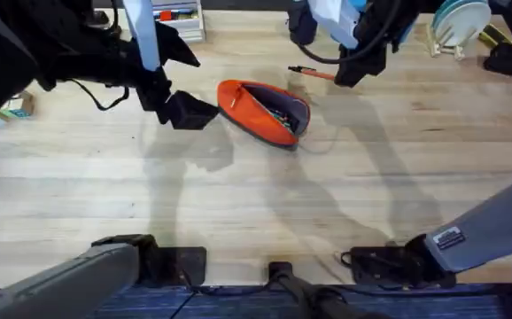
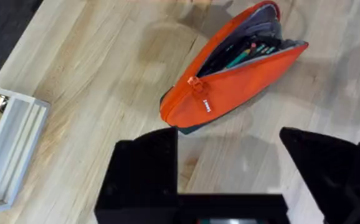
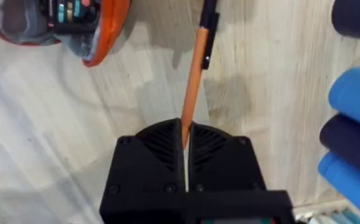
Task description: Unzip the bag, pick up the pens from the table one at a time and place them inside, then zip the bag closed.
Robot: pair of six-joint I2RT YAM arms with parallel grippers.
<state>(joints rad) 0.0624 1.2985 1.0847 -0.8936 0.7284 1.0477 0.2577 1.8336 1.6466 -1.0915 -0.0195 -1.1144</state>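
Currently, overhead view: the orange pencil pouch (image 1: 265, 111) lies upper centre on the butcher-block table (image 1: 256, 195), zipper undone, mouth gaping toward the right, pens visible inside. So step 1 reads as done and loading is under way. 1 orange pen (image 1: 314, 73) sits just right of and above the pouch, at the tip of the right gripper (image 1: 352, 75). The left gripper (image 1: 185, 111) is just left of the pouch, not touching. Wide bare table fills the frame's lower half; clutter runs along the top edge.

Left wrist view: pouch (image 2: 230, 74) in the upper right of frame, zipper pull (image 2: 195, 84) at its near end, pens (image 2: 248, 50) inside the opening. Left gripper (image 2: 230, 168) stands spread with nothing between its fingers, bare wood between it and the pouch. A white tray (image 2: 12, 149) sits at the left edge.

Right wrist view: right gripper (image 3: 185, 140) is clamped on the orange pen (image 3: 195, 68), which points up the frame. Pouch mouth (image 3: 61, 25) is at upper left, near, path clear. Blue cylinders (image 3: 354, 124) crowd the right edge.

Judgement: this pen remains to go in, then zipping; I cannot tell whether other pens remain out.
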